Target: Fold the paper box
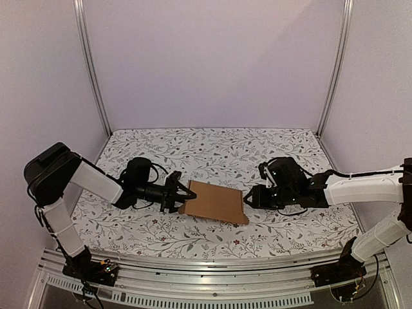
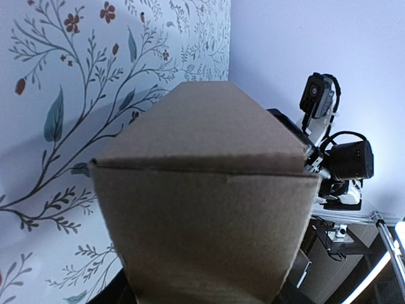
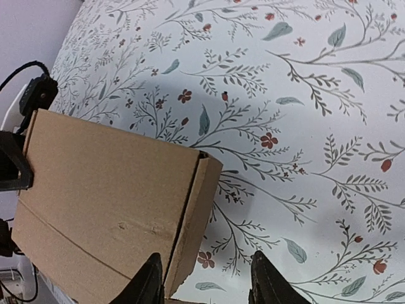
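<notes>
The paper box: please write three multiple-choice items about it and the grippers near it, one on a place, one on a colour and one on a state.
1. Where is the paper box in the top view?
A. in the far left corner
B. between the left gripper and the right gripper
C. in the near right corner

2. What colour is the paper box?
A. white
B. blue
C. plain brown

3. In what state is the right gripper?
A. open
B. shut on the paper box
C. out of every view

Answers:
1 B, as the top view shows one gripper at each end of the box.
2 C, as all three views show bare brown cardboard.
3 A, as the right wrist view shows it spread wide, with only the box's edge near one side.
</notes>
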You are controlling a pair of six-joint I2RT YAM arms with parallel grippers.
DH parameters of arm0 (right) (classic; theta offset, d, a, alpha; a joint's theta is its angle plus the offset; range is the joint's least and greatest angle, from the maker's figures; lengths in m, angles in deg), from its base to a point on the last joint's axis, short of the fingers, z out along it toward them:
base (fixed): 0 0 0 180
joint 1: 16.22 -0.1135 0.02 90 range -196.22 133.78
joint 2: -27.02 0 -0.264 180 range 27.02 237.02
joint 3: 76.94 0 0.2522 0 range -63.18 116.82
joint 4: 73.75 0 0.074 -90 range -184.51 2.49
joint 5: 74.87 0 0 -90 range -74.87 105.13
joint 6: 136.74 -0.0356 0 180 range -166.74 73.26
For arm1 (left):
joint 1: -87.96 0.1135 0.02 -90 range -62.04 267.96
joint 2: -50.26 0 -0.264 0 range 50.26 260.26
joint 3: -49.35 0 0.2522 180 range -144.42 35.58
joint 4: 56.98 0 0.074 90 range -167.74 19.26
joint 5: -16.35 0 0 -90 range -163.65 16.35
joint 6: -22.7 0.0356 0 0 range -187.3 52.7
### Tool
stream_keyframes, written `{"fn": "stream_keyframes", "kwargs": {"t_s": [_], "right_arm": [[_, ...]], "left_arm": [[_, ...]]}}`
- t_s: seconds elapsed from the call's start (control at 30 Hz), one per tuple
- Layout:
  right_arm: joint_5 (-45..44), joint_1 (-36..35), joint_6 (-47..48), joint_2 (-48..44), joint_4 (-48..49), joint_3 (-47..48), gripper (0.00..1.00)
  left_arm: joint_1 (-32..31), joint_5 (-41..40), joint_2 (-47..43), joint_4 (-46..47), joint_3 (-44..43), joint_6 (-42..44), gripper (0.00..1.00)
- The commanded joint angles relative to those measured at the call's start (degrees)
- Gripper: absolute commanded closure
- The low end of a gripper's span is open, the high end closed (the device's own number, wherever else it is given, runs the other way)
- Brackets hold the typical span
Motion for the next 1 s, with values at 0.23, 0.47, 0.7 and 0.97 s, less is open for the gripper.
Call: {"fn": "stream_keyframes", "kwargs": {"t_s": [0.23,0.47,0.7,0.97], "right_arm": [[6.39,-0.20,30.17,-14.50,-5.96,1.98,0.19],[7.99,-6.11,53.25,-20.93,-2.55,-0.31,0.01],[-11.52,-19.56,81.56,-24.36,1.11,-4.56,0.01],[-27.73,-28.90,103.35,-24.48,11.05,-7.83,0.01]], "left_arm": [[4.64,12.53,-6.20,6.01,1.06,-5.35,0.58],[6.94,19.08,-7.00,17.96,3.07,-14.37,0.57],[8.88,23.16,1.33,48.72,6.15,-35.65,0.63],[8.47,24.10,-1.05,48.74,7.82,-34.62,0.63]]}}
